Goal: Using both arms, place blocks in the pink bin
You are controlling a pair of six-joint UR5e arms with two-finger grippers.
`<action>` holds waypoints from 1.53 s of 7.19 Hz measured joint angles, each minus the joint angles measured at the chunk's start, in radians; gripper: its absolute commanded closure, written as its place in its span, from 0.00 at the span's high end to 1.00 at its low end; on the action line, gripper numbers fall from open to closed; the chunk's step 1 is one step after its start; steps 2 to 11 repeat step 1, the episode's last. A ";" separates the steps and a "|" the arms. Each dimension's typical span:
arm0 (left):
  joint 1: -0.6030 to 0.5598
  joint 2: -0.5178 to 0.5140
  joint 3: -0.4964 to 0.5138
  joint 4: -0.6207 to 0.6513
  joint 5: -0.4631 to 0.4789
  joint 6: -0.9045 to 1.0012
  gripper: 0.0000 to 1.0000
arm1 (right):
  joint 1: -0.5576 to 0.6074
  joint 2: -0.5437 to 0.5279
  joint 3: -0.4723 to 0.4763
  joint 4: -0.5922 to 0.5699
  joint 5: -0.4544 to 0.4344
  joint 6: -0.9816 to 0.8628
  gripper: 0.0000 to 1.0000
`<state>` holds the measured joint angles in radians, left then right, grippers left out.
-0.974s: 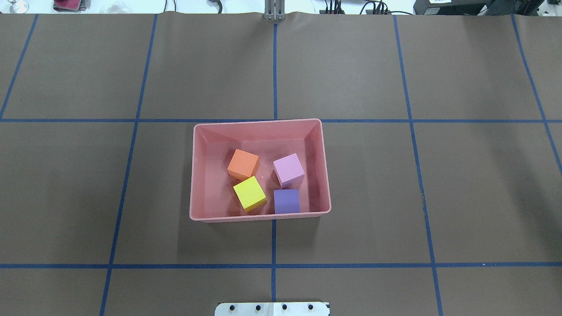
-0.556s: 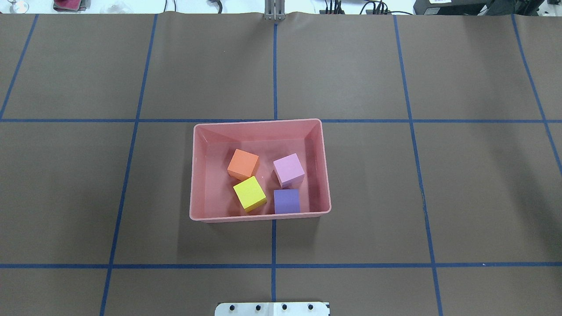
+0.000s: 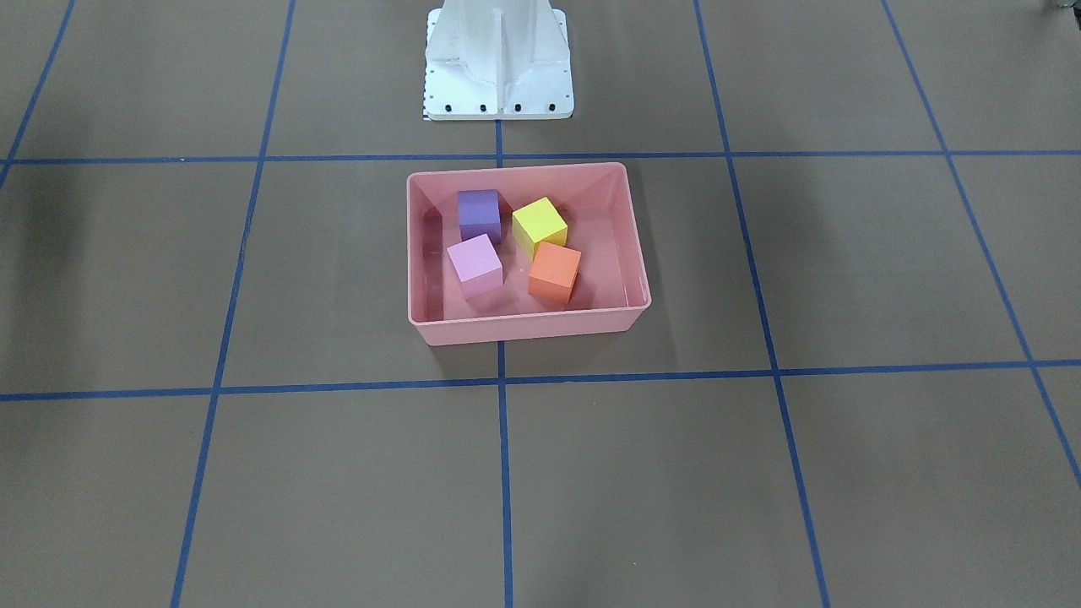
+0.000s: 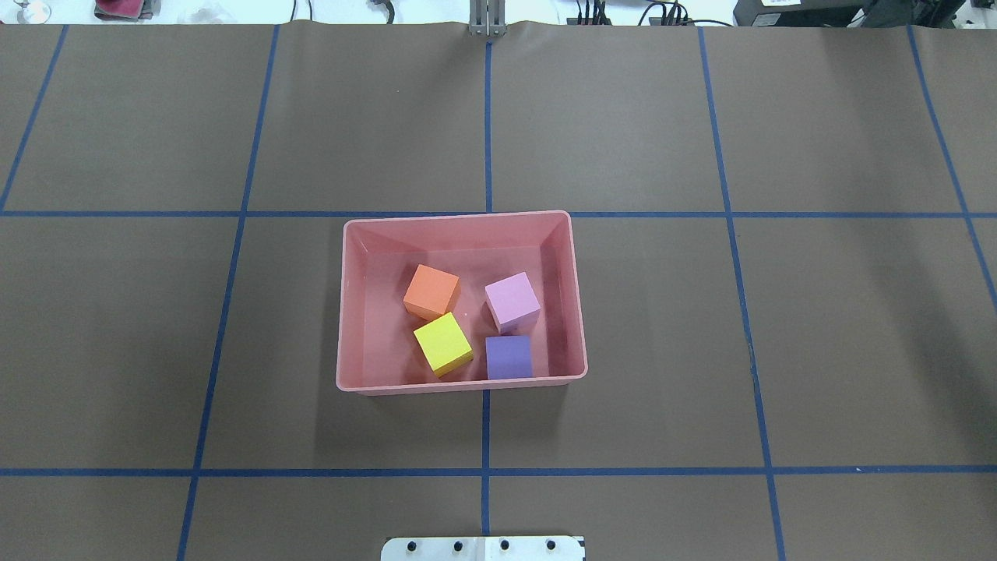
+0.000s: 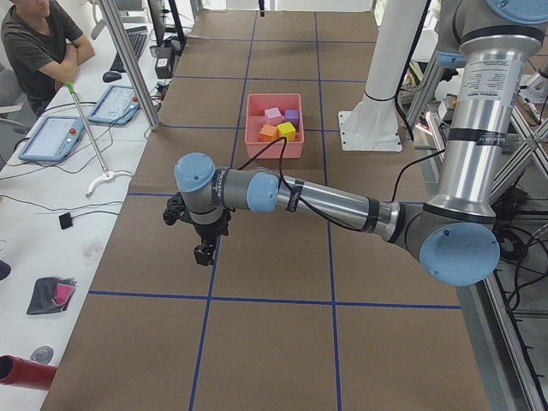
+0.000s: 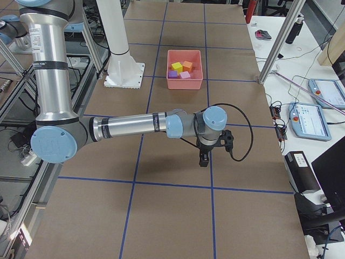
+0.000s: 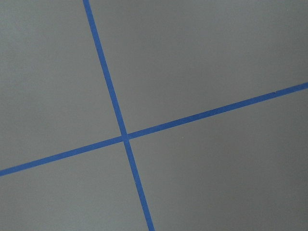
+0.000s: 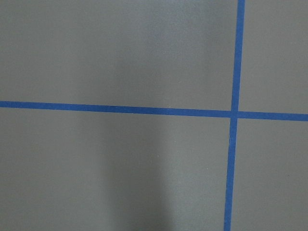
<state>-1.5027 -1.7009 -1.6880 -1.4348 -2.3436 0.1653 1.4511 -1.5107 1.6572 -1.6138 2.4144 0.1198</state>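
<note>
The pink bin (image 4: 459, 385) sits mid-table. Inside it lie the orange block (image 4: 431, 291), the light pink block (image 4: 512, 301), the yellow block (image 4: 442, 343) and the purple block (image 4: 509, 357). The front-facing view shows the same bin (image 3: 524, 325) with all the blocks in it. My left gripper (image 5: 204, 253) hangs over bare table far from the bin, seen only in the exterior left view. My right gripper (image 6: 204, 161) hangs over bare table at the other end, seen in the exterior right view and at the top edge of the exterior left view. I cannot tell whether either is open or shut. Both wrist views show only tabletop and blue tape.
The white base pedestal (image 3: 498, 59) stands behind the bin on the robot's side. A person (image 5: 38, 43) sits at a side bench with tablets (image 5: 53, 137) past my left arm. The same bench with the tablets shows past my right arm.
</note>
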 measured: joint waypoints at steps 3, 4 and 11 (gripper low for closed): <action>0.000 0.007 -0.028 0.002 0.001 -0.001 1.00 | 0.000 0.000 0.003 0.000 0.000 0.000 1.00; 0.000 0.007 -0.028 0.002 0.001 -0.001 1.00 | 0.000 0.000 0.003 0.000 0.000 0.000 1.00; 0.000 0.007 -0.028 0.002 0.001 -0.001 1.00 | 0.000 0.000 0.003 0.000 0.000 0.000 1.00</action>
